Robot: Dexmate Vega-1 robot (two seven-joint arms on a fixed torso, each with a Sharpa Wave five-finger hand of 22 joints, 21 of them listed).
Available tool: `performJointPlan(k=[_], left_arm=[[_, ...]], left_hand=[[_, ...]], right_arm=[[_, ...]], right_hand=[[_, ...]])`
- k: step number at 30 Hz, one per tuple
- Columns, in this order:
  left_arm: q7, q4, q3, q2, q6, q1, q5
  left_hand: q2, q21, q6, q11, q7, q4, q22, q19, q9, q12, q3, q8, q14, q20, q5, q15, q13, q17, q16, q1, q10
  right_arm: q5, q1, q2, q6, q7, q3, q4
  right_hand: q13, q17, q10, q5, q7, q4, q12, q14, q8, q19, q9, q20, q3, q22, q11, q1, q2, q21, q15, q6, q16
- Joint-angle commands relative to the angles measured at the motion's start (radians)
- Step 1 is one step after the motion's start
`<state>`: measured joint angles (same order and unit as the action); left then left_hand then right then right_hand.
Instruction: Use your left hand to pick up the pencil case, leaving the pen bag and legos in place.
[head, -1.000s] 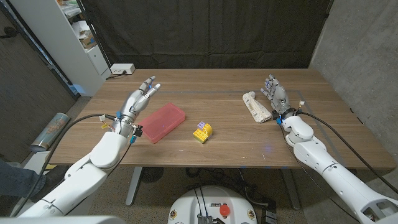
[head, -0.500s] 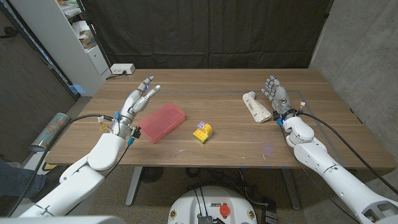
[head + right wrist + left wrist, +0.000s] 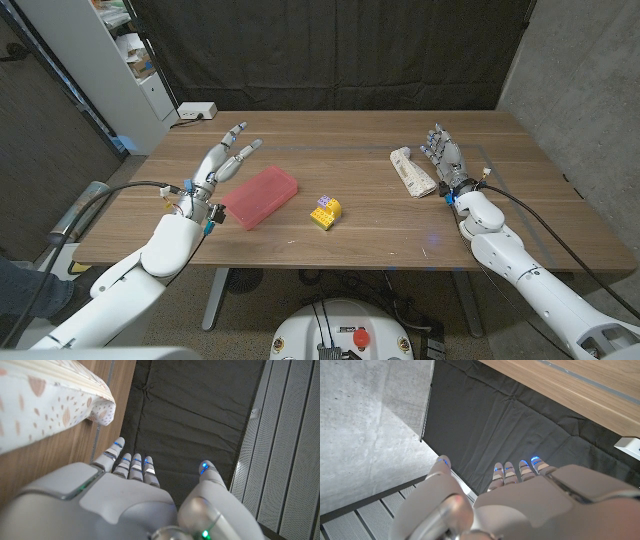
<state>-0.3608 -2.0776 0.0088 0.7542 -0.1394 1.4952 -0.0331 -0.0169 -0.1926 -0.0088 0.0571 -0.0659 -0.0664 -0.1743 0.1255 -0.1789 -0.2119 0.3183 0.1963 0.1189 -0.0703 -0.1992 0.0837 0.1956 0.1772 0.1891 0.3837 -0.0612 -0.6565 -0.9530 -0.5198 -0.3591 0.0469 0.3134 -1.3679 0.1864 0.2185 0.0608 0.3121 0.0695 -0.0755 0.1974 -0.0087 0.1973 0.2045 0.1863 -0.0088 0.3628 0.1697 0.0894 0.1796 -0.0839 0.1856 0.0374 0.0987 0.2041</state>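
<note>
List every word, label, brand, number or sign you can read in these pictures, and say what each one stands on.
No text can be read in any view.
The red pencil case shows no print.
The pen bag bears a leaf-like pattern, not letters.
The legos show a small purple mark, too small to read.
Items on the shelf are too blurred to read.

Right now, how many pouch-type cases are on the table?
2: the red pencil case lies by the left hand; the patterned pen bag lies beside the right hand. The legos sit between them. None looks hidden.

light: even, soft | shadows: faint | wrist views: near parts perhaps slightly blurred
</note>
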Motion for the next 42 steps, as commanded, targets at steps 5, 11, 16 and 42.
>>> performJointPlan(k=[5,11,16,42], left_arm=[[-0.010,-0.031,-0.013,0.005,0.098,0.006,-0.088],[0.025,-0.016,-0.017,0.015,0.089,-0.007,-0.059],[0.021,-0.030,-0.011,0.031,0.127,-0.007,-0.097],[0.043,-0.048,-0.013,0.067,0.219,0.020,-0.112]], left_hand=[[0.000,-0.004,0.001,-0.001,0.005,-0.009,-0.003,0.005,-0.003,-0.005,0.004,-0.001,0.001,-0.006,0.001,0.002,-0.001,0.003,0.001,0.017,-0.006],[0.001,-0.004,0.000,-0.001,0.007,-0.014,-0.003,0.006,-0.003,-0.005,0.005,-0.001,0.000,-0.007,0.001,0.001,-0.001,0.002,0.001,0.023,-0.005],[0.001,-0.003,0.000,-0.004,0.008,-0.017,-0.003,0.006,-0.003,-0.004,0.006,-0.001,-0.001,-0.006,0.001,0.000,-0.001,0.002,0.001,0.027,-0.006],[0.001,-0.003,-0.003,0.002,0.008,-0.036,-0.003,0.004,-0.003,-0.001,0.012,-0.002,0.003,-0.007,-0.001,0.006,0.000,0.003,-0.002,0.052,-0.013]], right_arm=[[-0.012,0.013,0.007,0.000,-0.013,0.001,0.022],[-0.019,0.016,-0.001,0.003,-0.030,-0.001,0.021],[-0.017,0.017,0.000,-0.006,-0.033,-0.001,0.025],[0.002,0.011,-0.001,-0.041,-0.039,0.001,0.014]], right_hand=[[0.003,0.002,0.000,0.008,0.001,-0.001,0.000,0.003,0.003,0.004,0.003,0.005,-0.006,0.002,0.002,0.002,0.009,0.007,0.005,0.008,0.004],[0.003,0.002,0.002,0.008,0.000,-0.001,0.000,0.001,0.002,0.003,0.003,0.006,-0.007,0.002,0.004,0.001,0.009,0.007,0.008,0.007,0.004],[0.003,0.001,-0.005,0.008,0.001,-0.001,-0.002,-0.007,0.000,-0.001,0.003,0.007,-0.008,0.002,0.004,0.001,0.010,0.005,0.009,0.004,0.001],[0.003,0.000,-0.006,0.009,-0.002,-0.003,-0.002,-0.009,0.001,-0.005,0.003,0.002,-0.009,0.001,0.002,0.002,0.015,0.004,0.005,0.008,0.000]])
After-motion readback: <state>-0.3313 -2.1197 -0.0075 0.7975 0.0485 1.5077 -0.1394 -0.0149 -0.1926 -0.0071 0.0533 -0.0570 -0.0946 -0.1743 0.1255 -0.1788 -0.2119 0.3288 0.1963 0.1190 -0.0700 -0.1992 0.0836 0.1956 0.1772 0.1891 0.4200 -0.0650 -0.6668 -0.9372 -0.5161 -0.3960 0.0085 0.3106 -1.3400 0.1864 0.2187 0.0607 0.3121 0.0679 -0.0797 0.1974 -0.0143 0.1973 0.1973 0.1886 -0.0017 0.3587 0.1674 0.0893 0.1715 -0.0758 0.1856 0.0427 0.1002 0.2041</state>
